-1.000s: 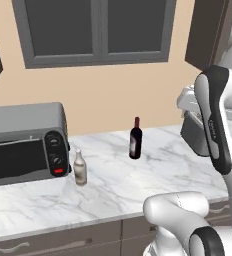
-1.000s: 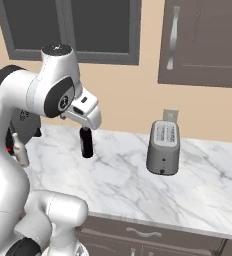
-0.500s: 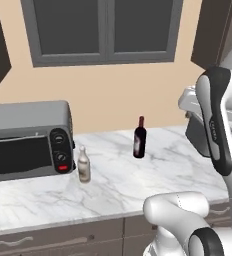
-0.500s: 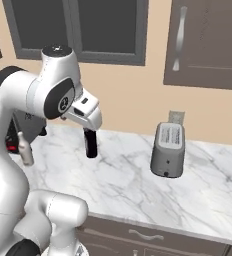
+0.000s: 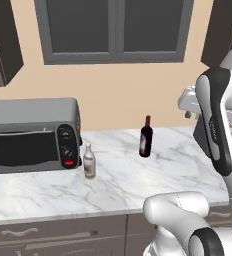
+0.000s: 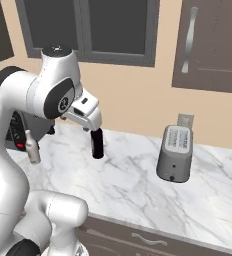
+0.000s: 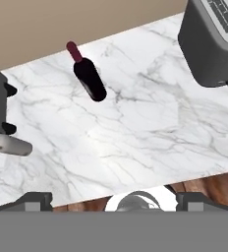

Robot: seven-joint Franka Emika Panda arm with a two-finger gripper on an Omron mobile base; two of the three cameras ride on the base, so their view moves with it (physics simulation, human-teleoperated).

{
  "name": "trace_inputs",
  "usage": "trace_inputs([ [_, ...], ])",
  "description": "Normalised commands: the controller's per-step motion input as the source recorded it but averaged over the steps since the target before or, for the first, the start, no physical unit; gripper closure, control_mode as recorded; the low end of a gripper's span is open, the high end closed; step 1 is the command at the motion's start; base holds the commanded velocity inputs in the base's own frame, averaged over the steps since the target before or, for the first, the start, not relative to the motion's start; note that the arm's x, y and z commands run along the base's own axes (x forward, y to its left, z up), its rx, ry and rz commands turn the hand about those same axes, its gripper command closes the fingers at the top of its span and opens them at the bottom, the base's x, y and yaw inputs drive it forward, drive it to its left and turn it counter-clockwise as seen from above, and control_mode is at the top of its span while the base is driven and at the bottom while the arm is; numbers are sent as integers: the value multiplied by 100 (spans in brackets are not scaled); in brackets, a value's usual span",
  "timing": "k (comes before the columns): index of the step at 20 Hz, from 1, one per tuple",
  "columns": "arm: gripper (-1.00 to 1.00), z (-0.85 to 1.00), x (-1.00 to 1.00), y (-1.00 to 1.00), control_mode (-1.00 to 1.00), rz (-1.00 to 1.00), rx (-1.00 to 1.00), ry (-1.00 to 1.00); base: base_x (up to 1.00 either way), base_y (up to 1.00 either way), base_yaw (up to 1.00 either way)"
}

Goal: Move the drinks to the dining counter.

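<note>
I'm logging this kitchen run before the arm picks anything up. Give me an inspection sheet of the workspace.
Surface: white grey-veined marble worktop, nothing spilled.
Job's things: dark red-brown bottle upright mid-counter; beige-grey bottle upright beside the toaster oven. Both untouched.
Clutter: grey toaster oven at the left end; grey toaster toward the right.
Grippers: gripper open, holding nothing, above the worktop's front edge.
Cables: nothing seen.
Surroundings: dark window, beige wall, dark upper cabinet, grey-brown drawers under the worktop.
</note>
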Motion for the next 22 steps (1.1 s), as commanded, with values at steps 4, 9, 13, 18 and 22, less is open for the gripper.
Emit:
trace_inputs([
  [4, -100, 0, 0, 0, 100, 0, 0, 0, 100, 0, 29],
  [9, -100, 0, 0, 0, 100, 0, 0, 0, 100, 0, 26],
  [13, -100, 0, 0, 0, 100, 0, 0, 0, 100, 0, 25],
  [18, -100, -17, 46, 0, -100, 9, 0, 1, 40, 0, 8],
  [22, -100, -28, 59, 1, -100, 10, -3, 5, 0, 0, 0],
])
